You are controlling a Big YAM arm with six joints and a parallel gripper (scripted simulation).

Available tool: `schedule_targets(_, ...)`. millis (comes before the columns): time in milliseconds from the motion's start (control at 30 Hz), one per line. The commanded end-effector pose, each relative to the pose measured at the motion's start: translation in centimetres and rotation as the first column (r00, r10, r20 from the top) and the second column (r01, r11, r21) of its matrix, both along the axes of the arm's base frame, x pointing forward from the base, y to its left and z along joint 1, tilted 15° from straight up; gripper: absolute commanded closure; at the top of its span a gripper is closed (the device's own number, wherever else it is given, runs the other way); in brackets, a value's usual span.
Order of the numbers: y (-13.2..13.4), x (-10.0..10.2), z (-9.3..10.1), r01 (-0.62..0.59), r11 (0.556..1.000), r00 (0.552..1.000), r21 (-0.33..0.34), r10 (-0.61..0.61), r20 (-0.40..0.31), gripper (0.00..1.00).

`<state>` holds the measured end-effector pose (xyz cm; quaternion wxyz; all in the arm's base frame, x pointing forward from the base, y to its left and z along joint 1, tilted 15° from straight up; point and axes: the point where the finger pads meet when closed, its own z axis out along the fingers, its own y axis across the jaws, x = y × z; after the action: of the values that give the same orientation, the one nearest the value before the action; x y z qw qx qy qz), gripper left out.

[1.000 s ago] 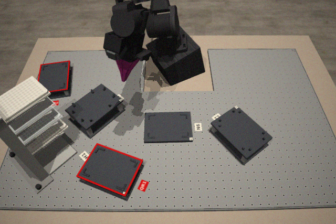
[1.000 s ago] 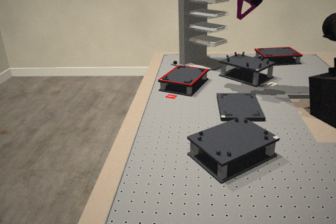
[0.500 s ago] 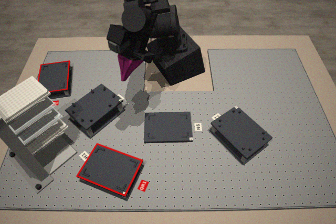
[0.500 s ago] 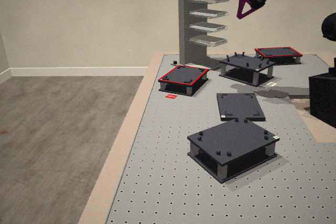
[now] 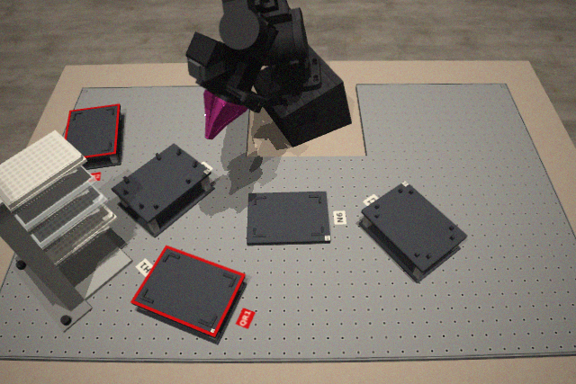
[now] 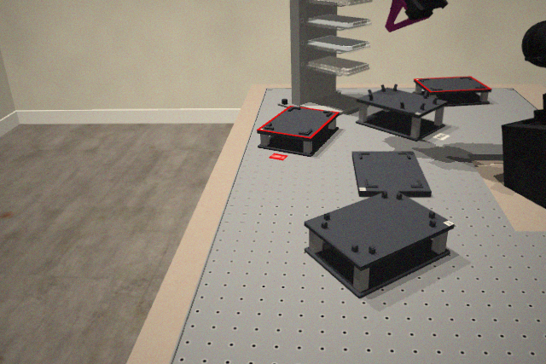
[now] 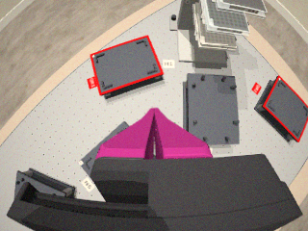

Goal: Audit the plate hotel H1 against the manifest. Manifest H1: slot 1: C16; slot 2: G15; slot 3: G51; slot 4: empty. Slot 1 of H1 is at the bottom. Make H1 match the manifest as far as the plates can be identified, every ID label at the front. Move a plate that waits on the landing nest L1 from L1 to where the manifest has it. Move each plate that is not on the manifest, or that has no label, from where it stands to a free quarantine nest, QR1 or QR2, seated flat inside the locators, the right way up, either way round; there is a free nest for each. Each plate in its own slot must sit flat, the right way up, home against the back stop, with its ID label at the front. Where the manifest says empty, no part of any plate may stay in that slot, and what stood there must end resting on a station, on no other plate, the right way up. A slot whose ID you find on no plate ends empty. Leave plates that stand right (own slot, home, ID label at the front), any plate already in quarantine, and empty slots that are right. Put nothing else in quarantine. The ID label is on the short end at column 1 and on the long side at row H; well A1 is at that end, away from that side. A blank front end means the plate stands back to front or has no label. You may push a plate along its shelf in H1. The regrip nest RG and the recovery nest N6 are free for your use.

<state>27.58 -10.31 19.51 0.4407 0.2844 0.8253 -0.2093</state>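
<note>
The gripper, closed and empty, hangs beside plate hotel H1; approaching closed risks knocking plates askew.

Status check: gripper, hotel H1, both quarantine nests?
Magenta-fingered gripper shut, empty, high beside the tall grey plate hotel. All four shelves hold plates. Red-edged quarantine nests bare. Nothing blocking.
</note>
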Motion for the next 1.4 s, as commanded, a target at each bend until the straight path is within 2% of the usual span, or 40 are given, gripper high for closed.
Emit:
schedule_targets(0,-1.4,-0.3,1.4,0.024,1.000,0.998,-0.013,-0.024,0.053,1.00)
schedule_targets(567,-6.0,-2.3,2.3,0.024,0.999,0.999,-0.025,-0.023,0.048,1.00)
schedule_targets(867,-8.9,-3.5,4.6,0.025,0.999,0.997,-0.046,-0.021,0.069,1.00)
schedule_targets(933,-8.9,-3.5,4.6,0.025,0.999,0.997,-0.046,-0.021,0.069,1.00)
schedule_targets(1067,-10.2,-3.9,6.6,0.026,0.997,0.996,-0.068,-0.020,0.090,1.00)
schedule_targets(1367,-13.0,-5.5,6.8,0.025,0.997,0.997,-0.077,-0.020,0.073,1.00)
